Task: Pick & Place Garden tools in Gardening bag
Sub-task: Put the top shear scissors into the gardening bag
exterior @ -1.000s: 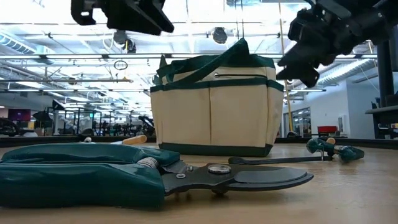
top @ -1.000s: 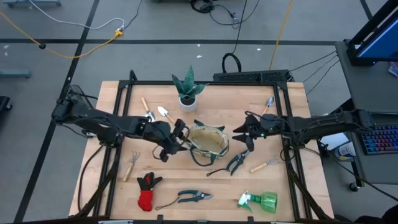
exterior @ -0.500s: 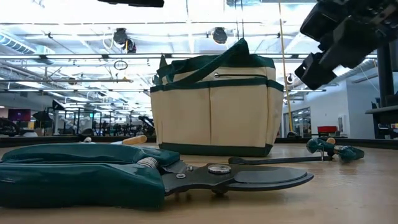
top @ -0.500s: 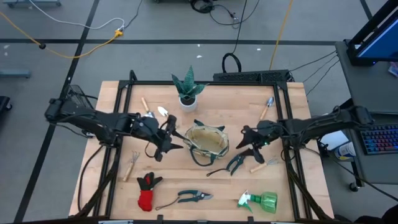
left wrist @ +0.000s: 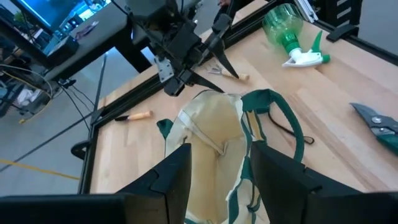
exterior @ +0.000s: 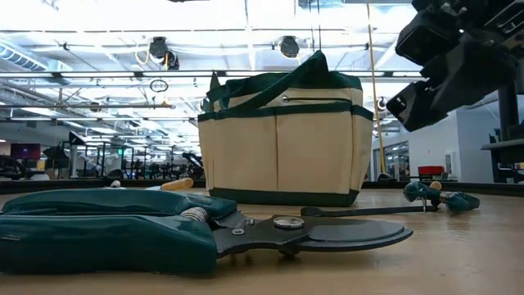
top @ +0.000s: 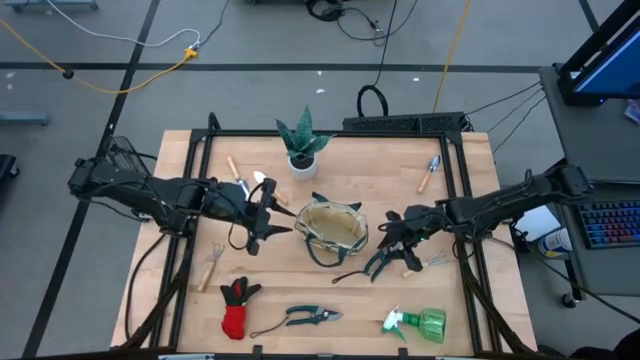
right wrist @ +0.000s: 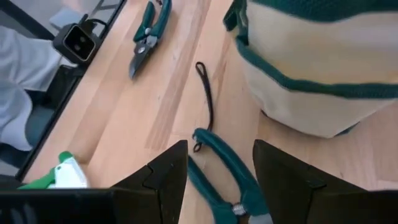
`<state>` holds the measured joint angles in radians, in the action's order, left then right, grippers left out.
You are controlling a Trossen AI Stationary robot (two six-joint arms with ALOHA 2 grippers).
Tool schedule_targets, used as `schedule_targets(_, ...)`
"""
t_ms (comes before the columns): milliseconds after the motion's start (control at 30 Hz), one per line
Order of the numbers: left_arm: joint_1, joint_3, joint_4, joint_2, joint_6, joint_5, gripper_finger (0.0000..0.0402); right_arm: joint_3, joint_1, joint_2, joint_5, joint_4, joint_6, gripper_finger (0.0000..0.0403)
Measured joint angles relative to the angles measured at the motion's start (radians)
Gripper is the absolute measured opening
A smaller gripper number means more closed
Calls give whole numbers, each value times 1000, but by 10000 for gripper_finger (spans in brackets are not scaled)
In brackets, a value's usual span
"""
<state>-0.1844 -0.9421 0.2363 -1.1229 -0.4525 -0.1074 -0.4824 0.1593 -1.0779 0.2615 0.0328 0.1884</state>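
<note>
The beige gardening bag (top: 333, 228) with green trim stands upright and open at mid-table; it also shows in the low view (exterior: 282, 135). My left gripper (top: 268, 222) hovers open just left of it, the bag's mouth (left wrist: 214, 143) ahead of its fingers. My right gripper (top: 395, 238) is open, right of the bag and above green-black pruning shears (top: 380, 262), whose handles (right wrist: 227, 171) lie below its fingers. A second pair of shears (top: 300, 317), a red-black glove (top: 236, 305), a green spray bottle (top: 420, 323) and a rake (top: 210, 265) lie on the table.
The spiky plant in a white pot (top: 302, 150) stands at the far edge. Wooden-handled trowels lie at the far left (top: 240, 175) and far right (top: 430, 172), a fork (top: 425, 262) right of the shears. A black frame rail (top: 455, 200) borders the table.
My left gripper has risen out of the low view. My right gripper has gone toward the table's near edge, to above the pruning shears. The bag and the tools have stayed where they were.
</note>
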Motion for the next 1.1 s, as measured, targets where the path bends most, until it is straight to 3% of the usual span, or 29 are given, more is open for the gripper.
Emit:
schedule_targets(567, 1, 0, -1, 0, 13, 0, 170, 0, 0, -185, -2, 50, 30, 149)
schedule_targets(1100, 1, 0, -2, 0, 11, -8, 170, 0, 0, -282, -83, 73, 1, 166)
